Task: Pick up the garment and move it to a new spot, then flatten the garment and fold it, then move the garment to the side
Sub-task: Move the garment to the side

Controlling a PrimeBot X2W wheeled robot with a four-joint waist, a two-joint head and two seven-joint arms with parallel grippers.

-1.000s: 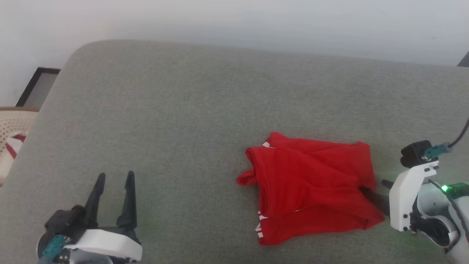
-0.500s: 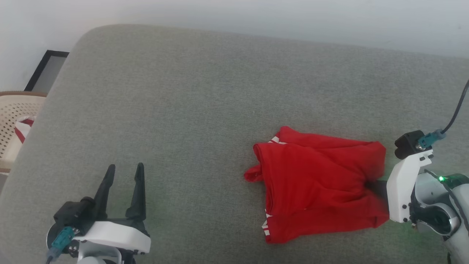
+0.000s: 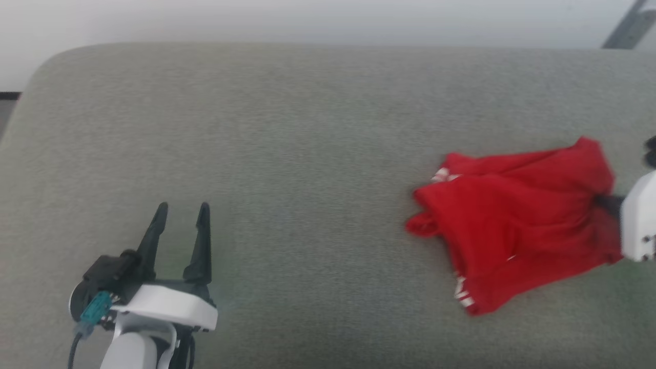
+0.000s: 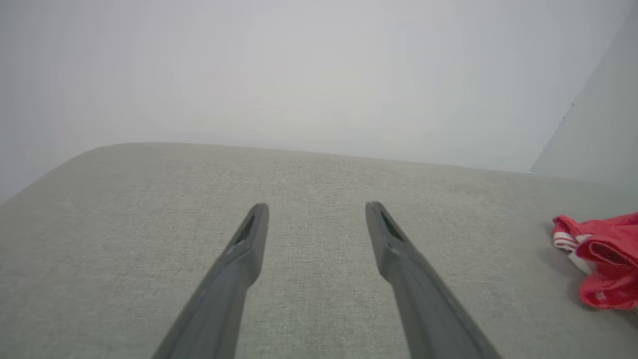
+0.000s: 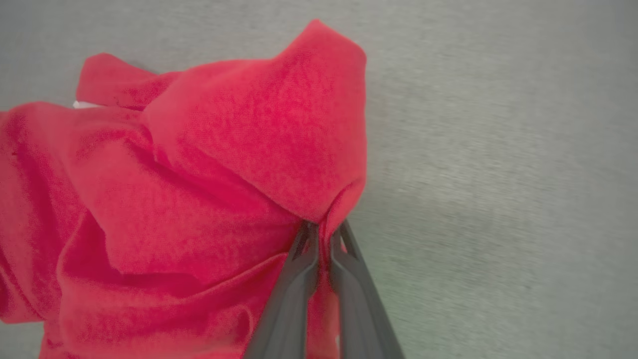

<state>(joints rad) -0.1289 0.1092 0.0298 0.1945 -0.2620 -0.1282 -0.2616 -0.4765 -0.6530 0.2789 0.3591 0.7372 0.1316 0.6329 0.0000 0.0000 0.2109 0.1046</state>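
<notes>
Now right hand [image 5: 324, 229] clamps garment [image 3: 517, 225] edge, previously apart; left hand [image 3: 183, 210] stands apart. We judge it soft, light; hold edges.

Right hand [image 5: 323, 229], fingers spread a second ago, now pinched shut on garment [image 3: 517, 225] right edge. Cloth there drawn up into raised peak, previously flat. View from head camera swung (whole scene shifted).

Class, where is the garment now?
The garment lies bunched on the grey cushion at the head view's right, its right edge pinched by the right gripper, far from the left gripper.
</notes>
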